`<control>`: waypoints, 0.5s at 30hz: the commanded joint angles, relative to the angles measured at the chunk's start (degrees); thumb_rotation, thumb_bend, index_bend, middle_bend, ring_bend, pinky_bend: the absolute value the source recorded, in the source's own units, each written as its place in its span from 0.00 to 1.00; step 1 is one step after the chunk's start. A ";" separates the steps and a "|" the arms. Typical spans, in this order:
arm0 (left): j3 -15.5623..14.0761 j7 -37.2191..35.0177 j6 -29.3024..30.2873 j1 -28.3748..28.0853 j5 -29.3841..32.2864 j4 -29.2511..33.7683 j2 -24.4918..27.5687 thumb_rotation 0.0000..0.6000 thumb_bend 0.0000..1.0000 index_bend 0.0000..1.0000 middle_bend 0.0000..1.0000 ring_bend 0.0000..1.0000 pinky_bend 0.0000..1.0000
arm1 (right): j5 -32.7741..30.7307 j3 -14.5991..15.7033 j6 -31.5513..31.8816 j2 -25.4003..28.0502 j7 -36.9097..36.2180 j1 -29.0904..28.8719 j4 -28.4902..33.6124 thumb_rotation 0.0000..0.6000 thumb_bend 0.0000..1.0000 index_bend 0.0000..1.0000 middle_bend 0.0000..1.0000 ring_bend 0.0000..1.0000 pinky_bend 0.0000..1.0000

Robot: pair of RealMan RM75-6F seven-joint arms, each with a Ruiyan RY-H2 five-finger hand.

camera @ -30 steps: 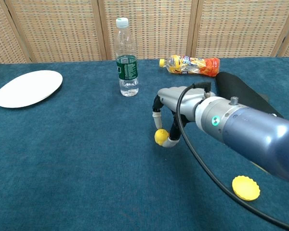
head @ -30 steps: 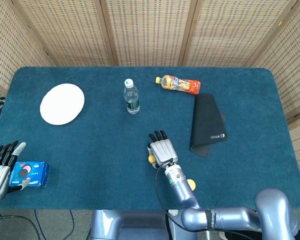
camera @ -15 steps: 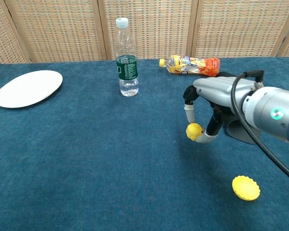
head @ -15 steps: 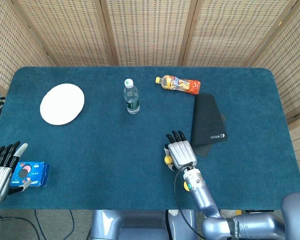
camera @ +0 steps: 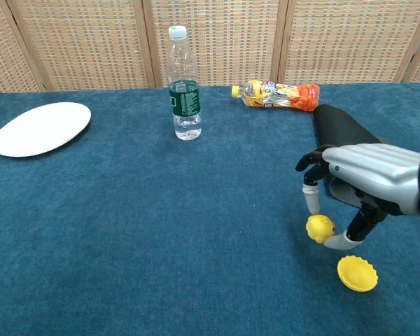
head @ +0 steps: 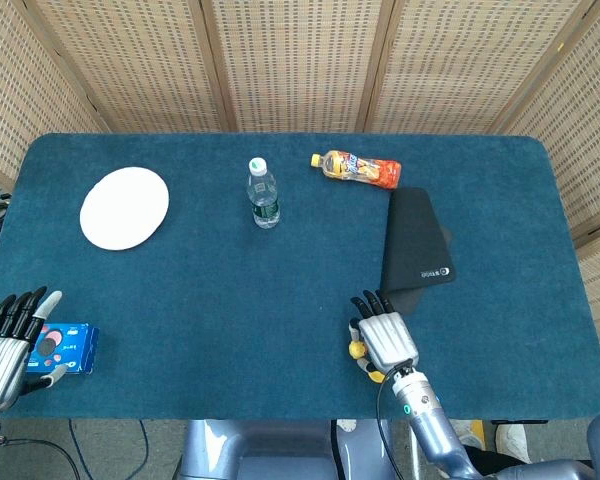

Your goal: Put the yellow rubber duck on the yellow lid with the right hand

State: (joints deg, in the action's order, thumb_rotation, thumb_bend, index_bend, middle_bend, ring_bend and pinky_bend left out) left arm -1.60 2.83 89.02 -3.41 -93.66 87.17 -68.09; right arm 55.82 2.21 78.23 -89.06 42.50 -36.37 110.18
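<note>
Just beside the yellow lid [camera: 357, 273], right hand [camera: 364, 183] pinching yellow rubber duck [camera: 320, 228], black pouch [camera: 343, 129] behind.

Duck [camera: 320, 227] in right hand [camera: 367, 183], just at 10 o'clock of lid [camera: 357, 273]. Upright bottle [camera: 183, 83] at table centre; plate [camera: 42, 128] at its 9 o'clock, lying bottle [camera: 276, 95] at 2.

Right robot hand [camera: 367, 183]: silver metallic shell, black finger segments, pale grey fingertips [camera: 312, 203], black cable, green wrist light. Left robot hand [head: 8, 345]: silver, black fingers.
</note>
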 commanded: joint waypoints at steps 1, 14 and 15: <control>-0.03 0.34 -0.14 -0.06 -0.06 0.13 -0.03 1.00 0.11 0.00 0.00 0.00 0.00 | 3.35 2.04 0.56 1.43 -1.82 1.83 0.49 1.00 0.19 0.57 0.13 0.00 0.00; -0.07 1.03 0.28 0.06 -0.50 0.37 -0.12 1.00 0.11 0.00 0.00 0.00 0.00 | 7.82 4.38 -0.77 2.89 -4.24 5.88 -1.97 1.00 0.19 0.57 0.13 0.00 0.00; -0.08 1.03 0.32 0.08 -0.54 0.40 -0.11 1.00 0.11 0.00 0.00 0.00 0.00 | 8.02 4.34 -0.92 2.89 -4.40 6.10 -2.29 1.00 0.19 0.57 0.13 0.00 0.00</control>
State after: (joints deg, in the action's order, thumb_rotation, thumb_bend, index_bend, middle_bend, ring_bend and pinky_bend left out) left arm -1.68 3.86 89.33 -3.34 -94.19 87.56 -68.21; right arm 63.60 6.53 77.52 -86.21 38.33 -30.53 108.18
